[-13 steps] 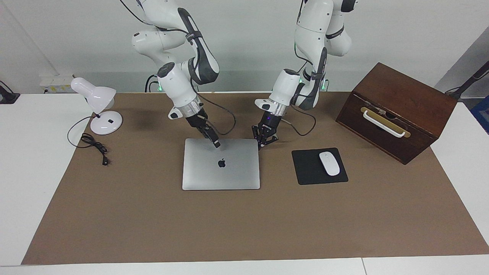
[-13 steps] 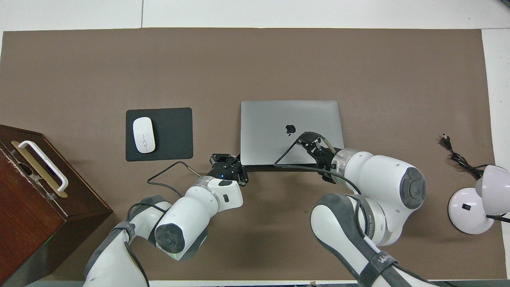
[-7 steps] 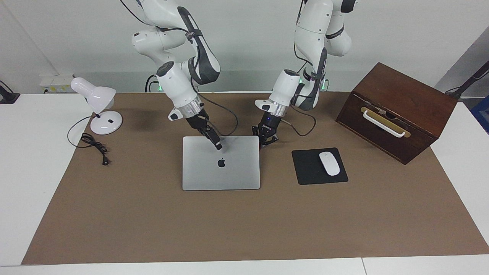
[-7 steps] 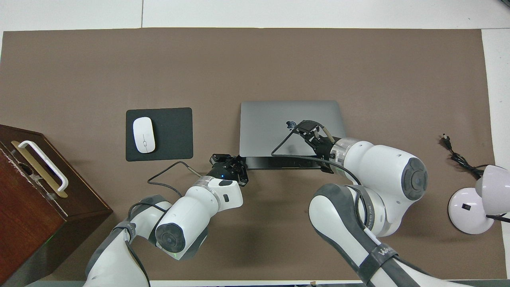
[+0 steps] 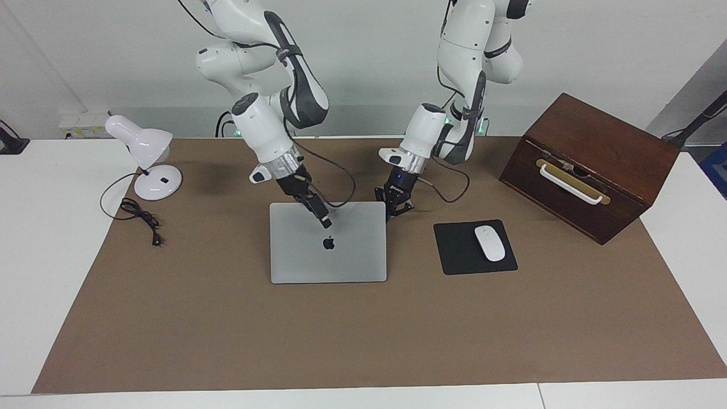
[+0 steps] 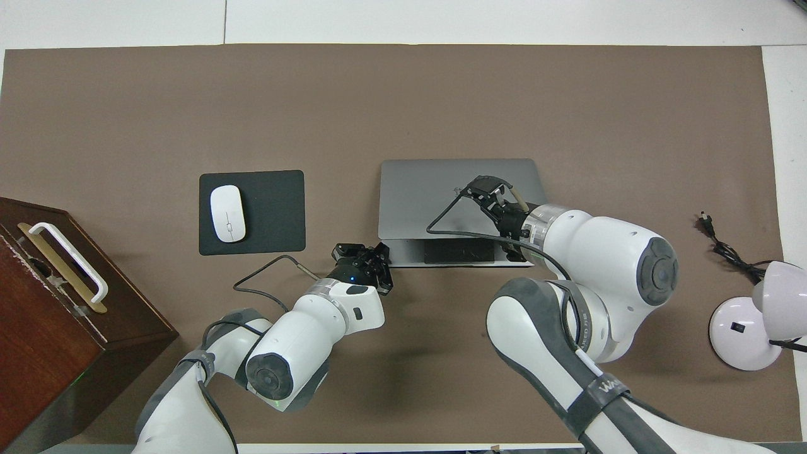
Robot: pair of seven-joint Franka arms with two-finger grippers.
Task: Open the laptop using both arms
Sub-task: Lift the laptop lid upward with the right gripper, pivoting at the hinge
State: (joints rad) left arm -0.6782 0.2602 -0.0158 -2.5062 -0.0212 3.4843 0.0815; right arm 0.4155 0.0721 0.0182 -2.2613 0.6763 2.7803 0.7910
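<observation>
The silver-grey laptop (image 5: 341, 261) (image 6: 416, 195) lies mid-table with its logo side up. Its lid is tilted up at the edge nearer to the robots. A strip of the base with the dark trackpad (image 6: 457, 251) shows under that edge in the overhead view. My right gripper (image 5: 325, 221) (image 6: 487, 187) is open at the lid's raised edge, just above the logo. My left gripper (image 5: 396, 207) (image 6: 365, 255) is shut, low at the laptop's near corner toward the left arm's end, touching the base.
A black mouse pad (image 5: 460, 250) (image 6: 271, 214) with a white mouse (image 5: 489, 243) (image 6: 227, 213) lies beside the laptop toward the left arm's end. A brown wooden box (image 5: 590, 165) (image 6: 50, 302) stands at that end. A white desk lamp (image 5: 149, 165) (image 6: 756, 315) stands at the right arm's end.
The right gripper has risen and moved away from the robots, and the lid's near edge has lifted off the base. The left gripper has stayed at the corner.
</observation>
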